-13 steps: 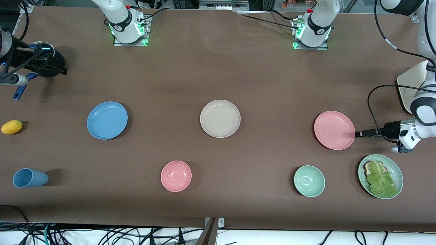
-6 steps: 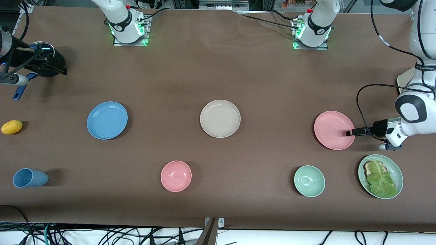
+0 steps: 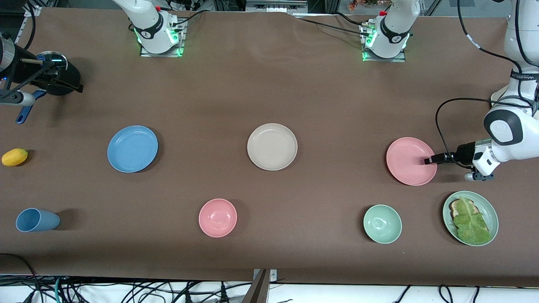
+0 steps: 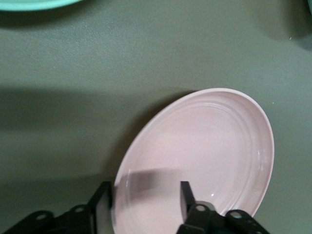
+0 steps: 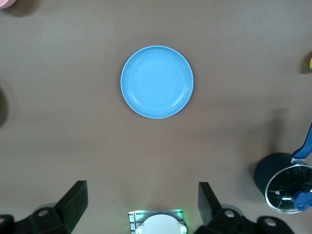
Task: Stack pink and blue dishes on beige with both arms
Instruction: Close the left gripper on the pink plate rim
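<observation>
The salmon pink plate point(image 3: 408, 160) lies toward the left arm's end of the table. My left gripper point(image 3: 428, 161) is open at its rim. In the left wrist view the left gripper point(image 4: 145, 187) straddles the rim of the pink plate point(image 4: 209, 151), one finger outside and one over the inside. The beige plate point(image 3: 272, 147) sits in the middle with nothing on it. The sky blue plate point(image 3: 132, 149) lies toward the right arm's end. My right gripper point(image 5: 142, 187) waits open high above the table, with the blue plate point(image 5: 157, 82) far below it; the front view shows it at the left edge.
Nearer the camera stand a pink bowl point(image 3: 217, 217), a green bowl point(image 3: 382, 224) and a green plate point(image 3: 493, 212) holding lettuce on bread. A blue cup point(image 3: 36, 219), a yellow fruit point(image 3: 14, 157) and a dark lidded pot point(image 3: 59, 78) are at the right arm's end.
My left gripper has slid in from the table's end until its fingers reach across the pink plate's rim. The plate has shifted slightly toward the middle. The right arm has not moved.
</observation>
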Controlling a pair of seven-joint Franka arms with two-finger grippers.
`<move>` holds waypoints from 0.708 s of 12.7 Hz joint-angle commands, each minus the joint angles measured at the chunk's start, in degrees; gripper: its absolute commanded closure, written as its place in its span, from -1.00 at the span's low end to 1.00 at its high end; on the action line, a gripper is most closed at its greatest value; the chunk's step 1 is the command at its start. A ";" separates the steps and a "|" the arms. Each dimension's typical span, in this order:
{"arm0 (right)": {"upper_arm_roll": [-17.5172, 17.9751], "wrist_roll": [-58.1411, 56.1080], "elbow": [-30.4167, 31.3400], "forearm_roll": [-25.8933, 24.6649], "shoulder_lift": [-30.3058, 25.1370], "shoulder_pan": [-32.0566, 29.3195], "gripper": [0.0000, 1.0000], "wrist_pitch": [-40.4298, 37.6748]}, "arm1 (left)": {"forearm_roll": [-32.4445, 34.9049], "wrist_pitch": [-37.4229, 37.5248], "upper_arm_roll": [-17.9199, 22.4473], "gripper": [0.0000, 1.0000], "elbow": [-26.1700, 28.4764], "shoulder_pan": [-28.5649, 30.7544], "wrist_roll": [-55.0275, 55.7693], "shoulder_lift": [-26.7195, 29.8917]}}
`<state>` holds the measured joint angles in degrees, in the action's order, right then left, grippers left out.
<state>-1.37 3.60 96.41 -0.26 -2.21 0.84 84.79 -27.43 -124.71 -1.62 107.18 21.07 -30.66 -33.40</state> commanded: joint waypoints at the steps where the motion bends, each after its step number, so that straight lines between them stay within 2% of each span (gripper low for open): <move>1: -0.12 0.53 -1.31 0.00 0.45 0.22 -1.00 -1.03 | -1.58 -1.93 -0.13 -0.29 2.07 -0.24 -0.27 1.49; 3: -0.12 0.44 -1.31 0.00 0.45 0.22 -1.00 -1.03 | -1.58 -2.55 -0.13 -0.46 2.07 -0.24 -0.54 1.32; 6: -0.21 0.44 -1.31 0.00 0.54 0.22 -1.00 -1.03 | -1.58 -4.04 -0.22 -0.45 2.16 -0.50 -0.80 0.70; 7: -0.21 0.44 -1.31 0.00 0.54 0.22 -1.00 -1.03 | -1.58 -4.57 -0.57 -0.24 2.24 -0.50 -0.80 0.53; 8: -0.21 0.53 -1.31 0.00 0.45 0.22 -1.00 -1.03 | -1.58 -5.36 -0.83 0.10 2.24 -0.50 -0.80 0.35; 9: -0.21 0.53 -1.31 0.00 0.45 0.22 -1.00 -1.03 | -1.58 -6.41 -0.92 0.34 2.33 -0.50 -0.98 0.00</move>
<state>-1.37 3.61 96.41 -0.26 -2.17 0.84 84.79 -27.43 -128.81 -2.30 108.34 20.82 -30.67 -33.59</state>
